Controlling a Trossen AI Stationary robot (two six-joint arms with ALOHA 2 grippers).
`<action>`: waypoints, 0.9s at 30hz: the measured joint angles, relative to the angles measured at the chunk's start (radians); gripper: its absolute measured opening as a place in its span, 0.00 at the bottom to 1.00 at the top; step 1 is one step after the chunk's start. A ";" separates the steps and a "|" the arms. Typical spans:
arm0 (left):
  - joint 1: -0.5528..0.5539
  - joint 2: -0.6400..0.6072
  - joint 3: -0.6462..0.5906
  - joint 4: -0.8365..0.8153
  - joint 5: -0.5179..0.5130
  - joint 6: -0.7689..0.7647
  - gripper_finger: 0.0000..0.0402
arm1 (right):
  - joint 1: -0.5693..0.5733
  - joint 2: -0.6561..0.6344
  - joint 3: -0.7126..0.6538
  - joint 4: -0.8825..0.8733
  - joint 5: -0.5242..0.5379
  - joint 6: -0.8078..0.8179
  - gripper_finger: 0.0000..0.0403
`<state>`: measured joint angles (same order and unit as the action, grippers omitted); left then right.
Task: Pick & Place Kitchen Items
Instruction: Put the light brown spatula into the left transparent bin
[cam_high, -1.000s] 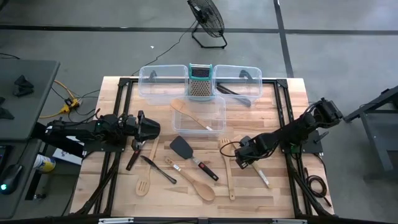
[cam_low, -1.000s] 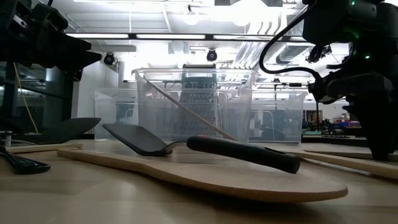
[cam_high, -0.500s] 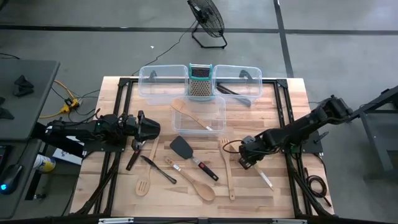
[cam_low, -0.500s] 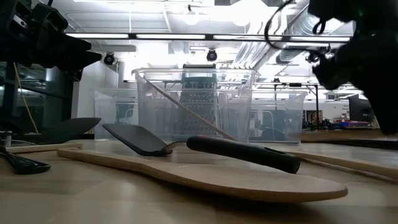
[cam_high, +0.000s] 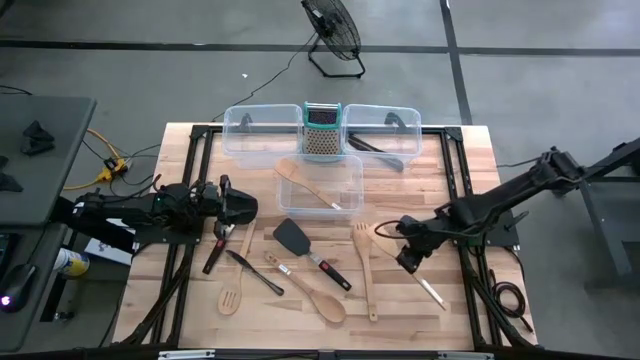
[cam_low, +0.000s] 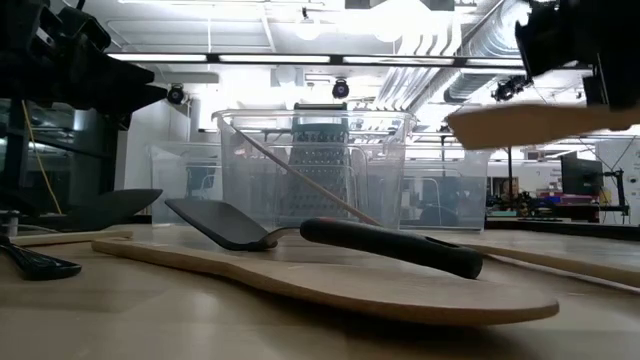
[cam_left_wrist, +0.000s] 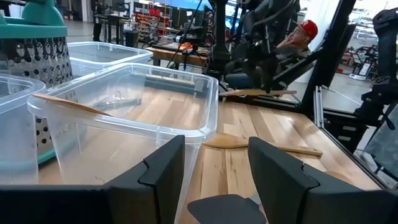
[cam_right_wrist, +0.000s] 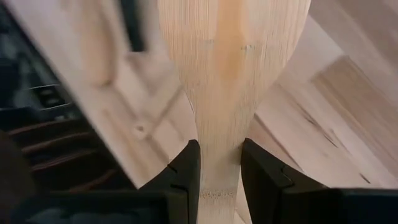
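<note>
R hand (cam_high: 407, 253) grips wooden spatula (cam_low: 530, 122) by neck, lifted, long axis approx level w/ table.

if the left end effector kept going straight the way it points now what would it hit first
Most likely the near wall of the clear plastic bin lying just ahead of the left end effector, the one with a wooden spatula inside. Depth is hard to judge; it might skim past the bin's corner instead.
</note>
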<state>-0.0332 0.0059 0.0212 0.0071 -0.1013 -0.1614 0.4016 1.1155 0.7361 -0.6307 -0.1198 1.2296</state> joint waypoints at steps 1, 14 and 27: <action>0.000 0.000 0.000 0.000 0.000 0.000 0.44 | 0.005 -0.011 0.000 0.011 0.013 -0.003 0.20; 0.000 0.000 0.000 0.065 -0.011 -0.170 0.44 | 0.018 -0.057 0.001 0.229 0.272 -0.098 0.20; 0.000 0.119 0.130 0.129 -0.019 -0.190 0.44 | -0.059 -0.057 0.002 0.564 0.392 -0.290 0.20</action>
<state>-0.0334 0.1245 0.1513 0.1360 -0.1200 -0.3515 0.3431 1.0588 0.7376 -0.0663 0.2718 0.9395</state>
